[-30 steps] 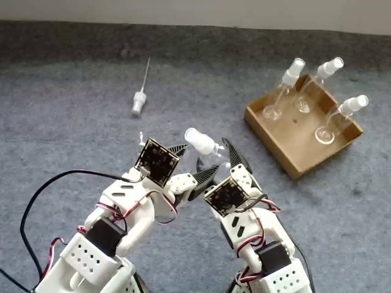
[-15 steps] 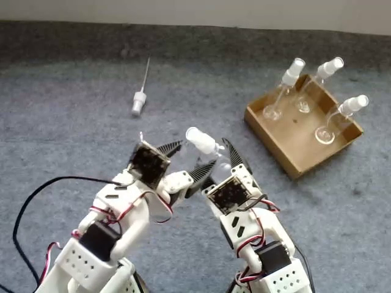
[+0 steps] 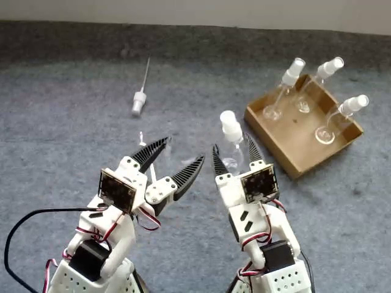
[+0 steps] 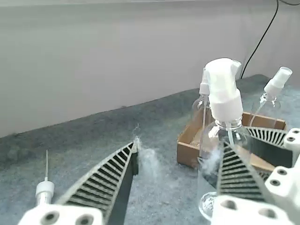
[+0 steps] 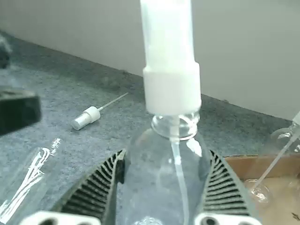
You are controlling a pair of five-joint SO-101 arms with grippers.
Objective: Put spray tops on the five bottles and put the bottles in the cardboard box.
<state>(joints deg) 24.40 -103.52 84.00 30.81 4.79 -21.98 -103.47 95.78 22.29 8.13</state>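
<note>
My right gripper (image 3: pixel 232 146) is shut on a clear bottle (image 3: pixel 231 160) that stands upright with a white spray top (image 3: pixel 230 125) on it. In the right wrist view the bottle (image 5: pixel 161 173) sits between the right gripper's (image 5: pixel 166 157) ribbed fingers. My left gripper (image 3: pixel 182 151) is open beside it, holding nothing. From the left wrist view, the left gripper (image 4: pixel 180 147) has the held bottle (image 4: pixel 225 136) just ahead. A loose spray top (image 3: pixel 139 102) lies farther back on the left. A bare clear bottle (image 5: pixel 28 187) lies on the mat near the left gripper.
The cardboard box (image 3: pixel 292 141) sits at the right on the grey mat, close to the held bottle. Three capped bottles (image 3: pixel 282 91) (image 3: pixel 314 82) (image 3: pixel 339 119) lean inside it. A wall runs along the back of the table.
The left gripper has pulled back toward the left. The right gripper has swung the bottle upright and shifted it right, toward the box.
</note>
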